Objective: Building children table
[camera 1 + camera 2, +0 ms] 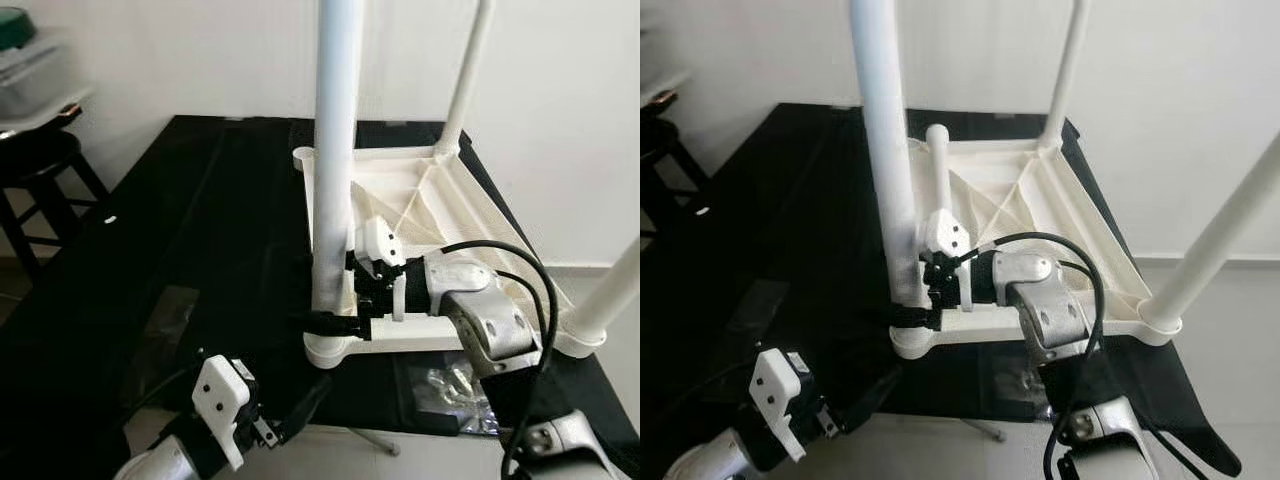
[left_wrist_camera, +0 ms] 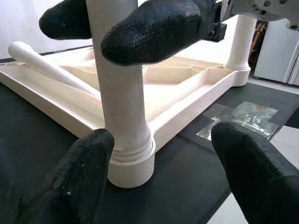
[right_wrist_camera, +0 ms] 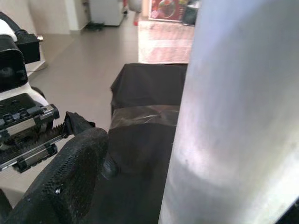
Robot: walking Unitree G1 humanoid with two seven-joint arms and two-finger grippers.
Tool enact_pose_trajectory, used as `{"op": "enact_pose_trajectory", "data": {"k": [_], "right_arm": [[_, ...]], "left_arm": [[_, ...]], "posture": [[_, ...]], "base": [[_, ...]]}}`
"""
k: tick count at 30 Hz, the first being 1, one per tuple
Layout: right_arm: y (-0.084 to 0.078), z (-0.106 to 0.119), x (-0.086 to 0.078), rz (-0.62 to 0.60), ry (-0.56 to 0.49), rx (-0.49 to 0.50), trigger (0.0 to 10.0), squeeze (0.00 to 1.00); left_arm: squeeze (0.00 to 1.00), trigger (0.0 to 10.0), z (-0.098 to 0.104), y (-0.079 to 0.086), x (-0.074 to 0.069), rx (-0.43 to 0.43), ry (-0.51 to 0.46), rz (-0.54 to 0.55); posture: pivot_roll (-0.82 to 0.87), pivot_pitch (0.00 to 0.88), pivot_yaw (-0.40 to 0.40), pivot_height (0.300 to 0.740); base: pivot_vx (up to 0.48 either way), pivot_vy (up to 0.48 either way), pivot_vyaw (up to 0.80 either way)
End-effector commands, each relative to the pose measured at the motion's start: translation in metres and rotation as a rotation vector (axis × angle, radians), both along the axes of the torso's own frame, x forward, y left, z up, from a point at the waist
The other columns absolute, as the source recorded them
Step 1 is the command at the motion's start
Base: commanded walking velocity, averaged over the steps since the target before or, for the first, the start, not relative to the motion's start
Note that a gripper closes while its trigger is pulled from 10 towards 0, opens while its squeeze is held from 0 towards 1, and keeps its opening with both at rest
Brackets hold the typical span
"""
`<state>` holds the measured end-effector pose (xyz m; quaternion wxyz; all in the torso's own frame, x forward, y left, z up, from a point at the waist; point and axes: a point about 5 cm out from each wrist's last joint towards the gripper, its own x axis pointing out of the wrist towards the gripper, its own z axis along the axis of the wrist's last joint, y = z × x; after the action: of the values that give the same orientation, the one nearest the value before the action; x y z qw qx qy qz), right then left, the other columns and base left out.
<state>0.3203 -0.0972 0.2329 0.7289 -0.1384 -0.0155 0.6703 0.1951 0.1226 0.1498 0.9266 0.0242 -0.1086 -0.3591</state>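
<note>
While the left pincer (image 1: 300, 405) hovers low at the near edge of the bench (image 1: 180, 260), its fingers are spread and hold nothing; in the left wrist view they (image 2: 79, 172) frame the base of the nearest table leg (image 2: 122, 93) without touching it. A crumpled clear plastic bag (image 1: 455, 390) lies on the black cloth at the near right, just in front of the tabletop's edge.

Beyond that, the white children's table (image 1: 440, 195) lies upside down on the bench, its ribbed underside facing up. The nearest leg stands upright in the near left corner socket. The right pincer (image 1: 335, 322) reaches in from the right, low on this leg just above the socket, with one black finger (image 3: 60, 186) showing beside the pale leg in the right wrist view; whether the fingers press on the leg or stand apart from it, I cannot tell.

Farther back, a second leg (image 1: 1215, 235) rises from the right corner, a third (image 1: 468, 70) from the far corner, and a loose leg (image 1: 937, 165) lies on the underside. A dark stool (image 1: 40, 175) stands at the far left, beside the bench.
</note>
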Motion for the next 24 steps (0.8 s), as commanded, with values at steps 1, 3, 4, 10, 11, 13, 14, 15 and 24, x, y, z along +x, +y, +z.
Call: {"op": "enact_pose_trajectory", "data": {"k": [1,3,4,10,11,13,14,15,24], "right_arm": [[0.004,0.005,0.0,0.073,0.017,0.015,10.0,0.0],[0.004,0.006,0.003,0.124,0.081,0.055,0.0,0.0],[0.004,0.006,0.003,0.124,0.081,0.055,0.0,0.0],[-0.005,-0.006,0.006,0.153,0.127,0.05,0.0,0.0],[-0.005,-0.006,0.006,0.153,0.127,0.05,0.0,0.0],[-0.011,-0.007,0.006,0.16,0.122,0.042,0.0,0.0],[-0.011,-0.007,0.006,0.16,0.122,0.042,0.0,0.0],[-0.014,-0.007,0.006,0.166,0.118,0.04,0.0,0.0],[-0.006,-0.039,-0.012,-0.235,0.097,0.056,0.0,0.0]], "left_arm": [[0.0,10.0,-0.004,0.0,-0.002,0.007,0.013,0.004],[0.0,10.0,-0.004,-0.001,-0.003,0.006,0.015,0.002],[0.0,10.0,-0.004,-0.001,-0.003,0.006,0.015,0.002],[0.0,10.0,-0.004,-0.001,-0.003,0.005,0.013,0.004],[0.0,10.0,-0.004,-0.001,-0.003,0.005,0.013,0.004],[0.0,10.0,-0.004,-0.001,-0.003,0.004,0.013,0.003],[0.0,10.0,-0.004,-0.001,-0.003,0.004,0.013,0.003],[0.0,10.0,-0.004,-0.001,-0.003,0.004,0.013,0.001],[0.0,10.0,-0.004,-0.001,-0.003,0.002,0.009,0.007]], "posture": [[0.05,0.118,-0.027,0.74],[0.06,0.123,-0.028,0.74],[0.06,0.123,-0.028,0.74],[0.06,0.126,-0.027,0.74],[0.06,0.126,-0.027,0.74],[0.05,0.126,-0.024,0.74],[0.05,0.126,-0.024,0.74],[0.05,0.126,-0.024,0.74],[0.05,0.121,-0.054,0.74]], "base": [[0.0,0.0,0.0],[0.0,0.0,0.0],[0.0,0.0,0.0],[0.0,0.0,0.0],[0.0,0.0,0.0],[0.0,0.0,0.0],[0.0,0.0,0.0],[0.0,0.0,0.0],[0.0,0.0,0.0]]}}
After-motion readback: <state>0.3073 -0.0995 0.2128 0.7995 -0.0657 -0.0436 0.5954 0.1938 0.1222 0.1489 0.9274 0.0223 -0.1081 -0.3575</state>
